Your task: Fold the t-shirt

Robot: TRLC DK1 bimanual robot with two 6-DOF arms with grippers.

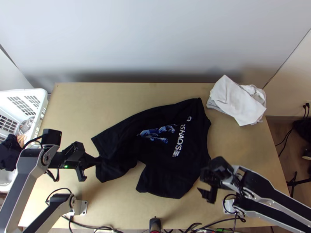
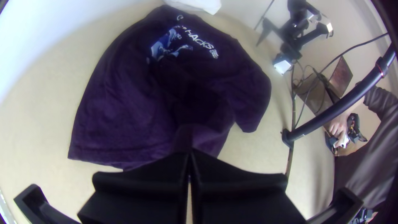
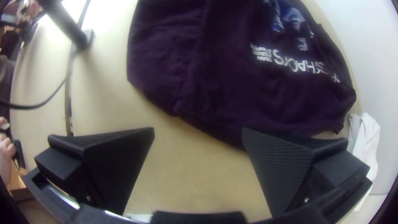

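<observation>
Nearest, we are observing the right gripper [image 1: 202, 183] standing beside the shirt's near right side, its jaws gaping wide. Slightly farther, at left, we are recording the left gripper [image 1: 98, 160] pinching the shirt's left end between closed jaws. Mid-table, we are noting the black t-shirt [image 1: 175, 163] lying spread, print up, its left part rumpling. At the far right corner, white cloths [image 1: 235, 101] are lying piled.

Black t-shirt [image 1: 194, 155], blue-and-white print [image 1: 157, 134]
</observation>
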